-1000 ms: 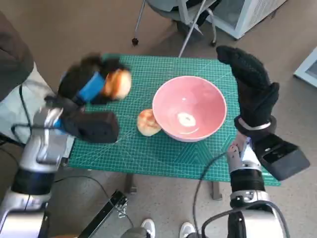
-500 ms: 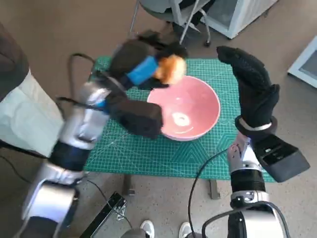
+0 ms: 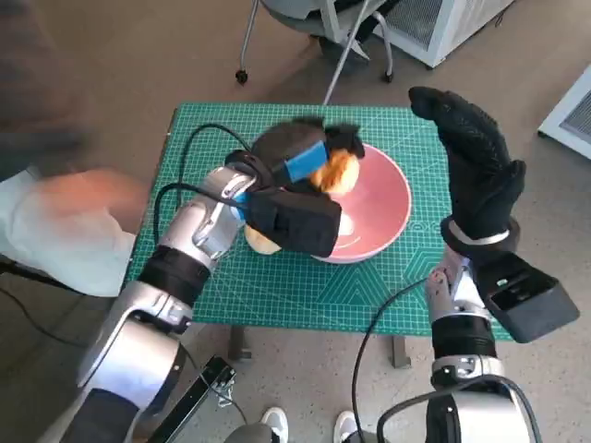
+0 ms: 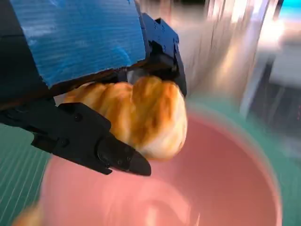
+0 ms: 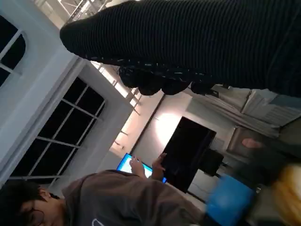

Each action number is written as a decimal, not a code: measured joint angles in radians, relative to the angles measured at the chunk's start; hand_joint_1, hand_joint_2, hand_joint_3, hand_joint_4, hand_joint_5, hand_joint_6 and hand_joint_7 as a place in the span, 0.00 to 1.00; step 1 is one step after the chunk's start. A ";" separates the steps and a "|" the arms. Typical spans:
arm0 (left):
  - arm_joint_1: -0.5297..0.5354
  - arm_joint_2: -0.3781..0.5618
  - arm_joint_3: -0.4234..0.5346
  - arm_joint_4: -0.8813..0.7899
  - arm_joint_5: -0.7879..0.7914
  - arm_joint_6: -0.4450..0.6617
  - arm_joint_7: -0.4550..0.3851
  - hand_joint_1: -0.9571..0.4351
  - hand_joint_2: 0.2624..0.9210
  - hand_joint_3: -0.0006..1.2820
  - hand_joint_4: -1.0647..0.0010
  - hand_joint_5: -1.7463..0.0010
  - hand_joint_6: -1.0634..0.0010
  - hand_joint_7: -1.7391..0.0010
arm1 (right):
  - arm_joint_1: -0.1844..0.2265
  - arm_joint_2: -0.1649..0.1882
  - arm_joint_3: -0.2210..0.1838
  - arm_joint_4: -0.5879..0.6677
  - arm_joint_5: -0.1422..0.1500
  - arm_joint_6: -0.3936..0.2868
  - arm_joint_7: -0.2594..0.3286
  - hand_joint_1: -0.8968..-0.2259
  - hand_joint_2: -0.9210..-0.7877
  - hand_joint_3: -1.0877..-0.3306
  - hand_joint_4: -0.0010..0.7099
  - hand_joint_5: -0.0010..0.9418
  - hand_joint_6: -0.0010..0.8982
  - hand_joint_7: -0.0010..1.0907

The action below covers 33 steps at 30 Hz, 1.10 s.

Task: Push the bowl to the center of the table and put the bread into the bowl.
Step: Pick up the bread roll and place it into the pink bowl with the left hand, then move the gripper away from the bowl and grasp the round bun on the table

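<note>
A pink bowl [image 3: 383, 208] sits near the middle of the green mat [image 3: 212, 148]. My left hand [image 3: 305, 157] holds a golden bread roll [image 3: 337, 172] over the bowl's left side. The left wrist view shows the roll [image 4: 141, 115] pinched between black fingers [image 4: 94, 141] just above the pink bowl [image 4: 211, 188]. A second roll [image 3: 261, 242] lies on the mat by the bowl's left rim, mostly hidden under my left forearm. My right hand [image 3: 476, 171] stands upright with flat fingers, holding nothing, at the bowl's right side.
The table's edges lie close around the mat. A wheeled chair base [image 3: 323, 37] and a white cabinet [image 3: 443, 23] stand beyond the far edge. A person in a brown top [image 5: 127, 197] shows in the right wrist view. A blurred pale shape [image 3: 69, 226] sits left of the table.
My left hand carried the roll from the table's left side rightward, then down over the bowl. The head view shifted slightly. The right hand stayed put.
</note>
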 measured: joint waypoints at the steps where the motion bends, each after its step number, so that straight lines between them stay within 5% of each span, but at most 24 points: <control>1: -0.002 -0.001 0.000 0.005 -0.005 0.017 -0.041 0.57 0.76 0.11 0.97 0.96 0.98 0.84 | 0.002 0.000 -0.001 -0.003 0.000 -0.001 -0.001 0.43 0.00 0.55 0.51 0.00 0.05 0.73; 6: -0.004 0.003 0.002 0.008 -0.027 0.038 -0.151 0.51 0.76 0.08 1.00 0.99 1.00 0.86 | 0.011 -0.004 -0.003 -0.011 -0.003 -0.006 -0.013 0.43 0.00 0.55 0.51 0.00 0.05 0.73; 16: 0.051 0.078 0.090 -0.122 -0.153 -0.102 -0.160 0.47 0.80 0.06 1.00 1.00 0.96 0.85 | 0.018 -0.011 -0.003 -0.018 -0.024 -0.022 -0.048 0.43 0.00 0.54 0.50 0.00 0.04 0.72; 22: 0.144 0.157 0.171 -0.289 -0.221 -0.108 -0.162 0.49 0.90 0.01 0.95 0.99 0.81 0.93 | 0.022 -0.015 0.000 -0.018 -0.034 -0.029 -0.059 0.42 0.00 0.54 0.50 0.00 0.04 0.72; 33: 0.378 0.267 0.295 -0.561 -0.284 -0.046 -0.126 0.51 0.90 0.00 0.87 0.98 0.73 0.94 | 0.025 -0.021 0.004 -0.018 -0.034 -0.029 -0.063 0.42 0.00 0.54 0.50 0.00 0.04 0.71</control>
